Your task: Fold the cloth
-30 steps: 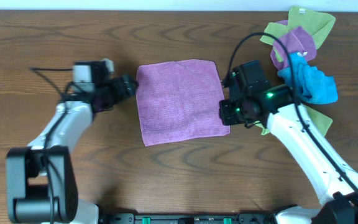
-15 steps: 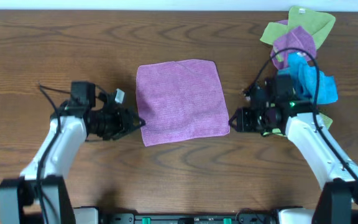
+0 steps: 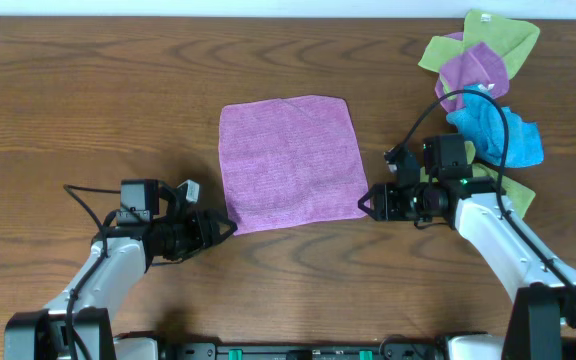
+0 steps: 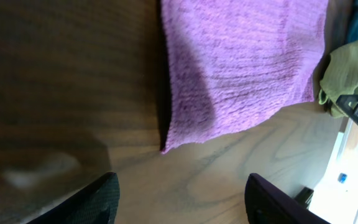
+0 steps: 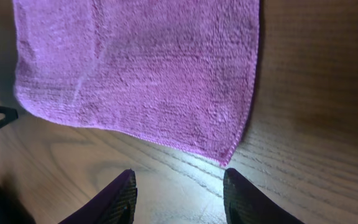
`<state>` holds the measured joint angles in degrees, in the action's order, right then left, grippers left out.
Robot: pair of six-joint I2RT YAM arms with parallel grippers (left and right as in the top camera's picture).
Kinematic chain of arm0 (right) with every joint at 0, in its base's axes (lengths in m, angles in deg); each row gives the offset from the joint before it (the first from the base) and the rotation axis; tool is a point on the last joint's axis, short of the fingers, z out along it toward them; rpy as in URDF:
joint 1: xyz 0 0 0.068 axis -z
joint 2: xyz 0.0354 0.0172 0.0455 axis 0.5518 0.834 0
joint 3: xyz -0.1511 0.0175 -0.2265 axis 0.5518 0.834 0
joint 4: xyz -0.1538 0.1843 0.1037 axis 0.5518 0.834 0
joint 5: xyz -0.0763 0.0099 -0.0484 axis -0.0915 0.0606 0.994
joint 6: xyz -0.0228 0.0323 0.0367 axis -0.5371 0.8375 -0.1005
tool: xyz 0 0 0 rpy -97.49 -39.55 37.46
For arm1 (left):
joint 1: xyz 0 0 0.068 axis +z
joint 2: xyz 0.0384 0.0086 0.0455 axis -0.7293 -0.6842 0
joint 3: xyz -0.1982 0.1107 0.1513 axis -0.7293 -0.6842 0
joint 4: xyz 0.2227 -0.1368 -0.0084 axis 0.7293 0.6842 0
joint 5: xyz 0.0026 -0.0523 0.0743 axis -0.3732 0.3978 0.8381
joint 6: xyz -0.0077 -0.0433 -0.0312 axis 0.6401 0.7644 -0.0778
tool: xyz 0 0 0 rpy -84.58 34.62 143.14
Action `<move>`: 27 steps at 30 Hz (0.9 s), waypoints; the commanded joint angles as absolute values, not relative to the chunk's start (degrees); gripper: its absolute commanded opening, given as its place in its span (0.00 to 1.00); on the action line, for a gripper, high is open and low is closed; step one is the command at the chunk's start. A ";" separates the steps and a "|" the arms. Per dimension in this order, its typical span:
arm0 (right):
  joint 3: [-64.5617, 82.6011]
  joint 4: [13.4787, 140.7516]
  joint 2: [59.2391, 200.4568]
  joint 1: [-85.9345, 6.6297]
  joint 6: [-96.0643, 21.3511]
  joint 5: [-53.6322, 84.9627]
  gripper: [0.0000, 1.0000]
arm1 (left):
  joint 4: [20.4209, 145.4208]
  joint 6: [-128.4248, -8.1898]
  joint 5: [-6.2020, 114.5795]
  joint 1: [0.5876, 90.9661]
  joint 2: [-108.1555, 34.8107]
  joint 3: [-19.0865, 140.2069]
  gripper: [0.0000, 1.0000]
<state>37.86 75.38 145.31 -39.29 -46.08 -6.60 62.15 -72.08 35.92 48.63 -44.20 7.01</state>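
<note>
The cloth (image 3: 288,162), a lilac square, lies flat and open on the wooden table (image 3: 88,90), a little to 12 o'clock from the middle of the overhead view, with its edges slightly turned against the table edges. The left gripper (image 3: 226,227) is low over the wood just beside the cloth corner at 7 o'clock. In the left wrist view its two dark fingers (image 4: 95,202) stand spread wide, with only bare wood between them, and the corner is a little ahead of them, not touched. The right gripper (image 3: 365,204) is just beside the cloth corner at 4 o'clock. In the right wrist view its fingers (image 5: 114,199) are also spread apart and hold nothing, and the pointed corner lies just in front of the gap. A heap of cloths (image 3: 478,70) in green, purple and blue is at 2 o'clock on the table, well apart from the lilac square. One more green cloth (image 3: 518,195) shows partly under the right arm.
</note>
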 commanded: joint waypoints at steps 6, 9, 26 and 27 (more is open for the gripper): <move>41.49 71.18 145.46 -38.77 -47.48 -6.55 0.47 | 57.69 -69.89 36.66 47.51 -44.09 6.42 0.73; 41.66 70.13 145.64 -38.77 -47.45 -6.53 0.47 | 56.20 -69.52 38.67 46.33 -44.14 6.42 0.78; 41.66 66.57 149.99 -38.75 -46.80 -6.46 0.50 | 50.98 -67.01 38.30 42.62 -51.66 6.40 0.80; 41.66 66.37 150.27 -38.75 -46.73 -6.27 0.50 | 50.98 -66.98 38.28 42.62 -52.01 6.38 0.79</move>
